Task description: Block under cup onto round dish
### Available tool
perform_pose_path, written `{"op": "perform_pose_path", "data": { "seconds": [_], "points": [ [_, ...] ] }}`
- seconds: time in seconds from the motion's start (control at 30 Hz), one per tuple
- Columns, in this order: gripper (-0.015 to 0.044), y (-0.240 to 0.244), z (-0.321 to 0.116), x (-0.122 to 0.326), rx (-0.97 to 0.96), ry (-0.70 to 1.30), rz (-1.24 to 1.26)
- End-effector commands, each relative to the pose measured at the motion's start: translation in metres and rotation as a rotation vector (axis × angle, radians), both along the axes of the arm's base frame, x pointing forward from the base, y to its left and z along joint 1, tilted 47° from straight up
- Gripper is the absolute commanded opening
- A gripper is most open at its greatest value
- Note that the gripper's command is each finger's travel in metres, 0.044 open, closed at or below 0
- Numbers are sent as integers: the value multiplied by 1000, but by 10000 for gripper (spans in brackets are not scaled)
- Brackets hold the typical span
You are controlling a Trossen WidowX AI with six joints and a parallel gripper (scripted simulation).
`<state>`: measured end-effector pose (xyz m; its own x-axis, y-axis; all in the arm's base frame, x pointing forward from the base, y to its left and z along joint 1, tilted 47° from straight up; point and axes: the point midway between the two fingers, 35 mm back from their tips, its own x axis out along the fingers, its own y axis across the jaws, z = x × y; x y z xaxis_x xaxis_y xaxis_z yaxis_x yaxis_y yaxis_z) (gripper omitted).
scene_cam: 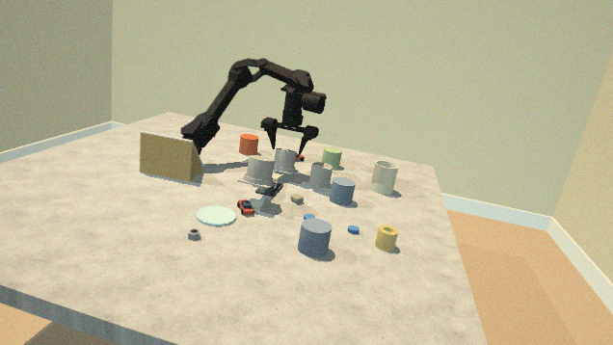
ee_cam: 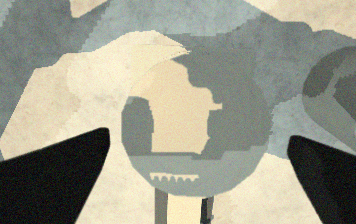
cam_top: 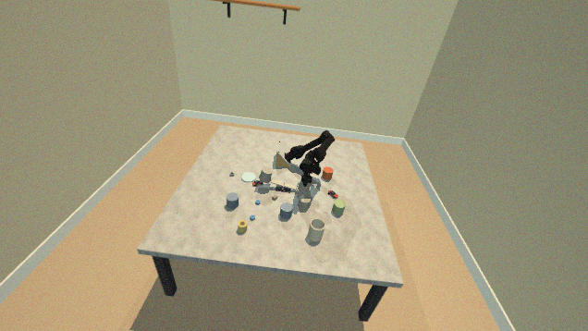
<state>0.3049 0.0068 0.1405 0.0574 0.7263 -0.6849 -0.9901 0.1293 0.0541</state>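
My black two-fingered metal pincer [cam_top: 306, 183] [scene_cam: 287, 151] [ee_cam: 198, 140] stands apart, empty, above the smooth grey rigid cup [scene_cam: 285, 161] [ee_cam: 235, 120] on the balance, centre of the exterior frame; probably light and slippery, best taken squarely by opposite walls, lifted straight.

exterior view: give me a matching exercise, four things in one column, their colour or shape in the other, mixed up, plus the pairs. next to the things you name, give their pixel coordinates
Things
1. round dish [cam_top: 249, 177] [scene_cam: 216, 216]
2. wedge beside the arm [cam_top: 280, 161] [scene_cam: 166, 156]
3. small hollow cylinder [cam_top: 242, 227] [scene_cam: 386, 240]
4. gripper [scene_cam: 287, 150] [ee_cam: 198, 140]

Descriptions
A. yellow, with a hole in its top
B. black, fingers apart
C. pale and flat
D. tan, with a sloping side

Pairs: 1-C, 2-D, 3-A, 4-B
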Motion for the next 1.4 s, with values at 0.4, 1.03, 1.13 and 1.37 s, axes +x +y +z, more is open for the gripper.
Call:
{"op": "perform_pose_path", "data": {
  "seconds": [0.4,1.03,1.13,1.37],
  "points": [
    [440,20,-18,1,6,4,-4],
    [328,31,-27,0,8,4,-4],
    [308,31,-27,0,8,4,-4],
    [124,28,-24,1,7,3,-12]
  ]
}}
